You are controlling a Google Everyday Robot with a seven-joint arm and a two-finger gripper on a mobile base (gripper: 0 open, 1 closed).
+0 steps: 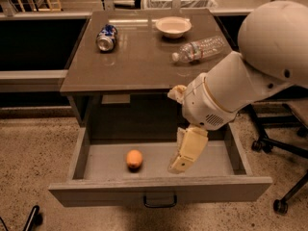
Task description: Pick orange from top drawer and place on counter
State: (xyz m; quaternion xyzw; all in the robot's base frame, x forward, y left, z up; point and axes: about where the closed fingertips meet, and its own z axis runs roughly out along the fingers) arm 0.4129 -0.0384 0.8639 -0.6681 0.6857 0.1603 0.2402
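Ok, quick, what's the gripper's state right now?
Gripper: open; it hangs over the open top drawer, beside the orange and apart from it.

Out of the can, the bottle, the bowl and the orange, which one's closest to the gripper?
The orange, alone in the open top drawer beside the gripper hanging over the drawer floor; the can, bottle and bowl sit up on the counter.

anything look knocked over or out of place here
The soda can and the plastic bottle both lie on their sides on the counter. The gripper hangs over the open top drawer, beside the orange, apart from it.
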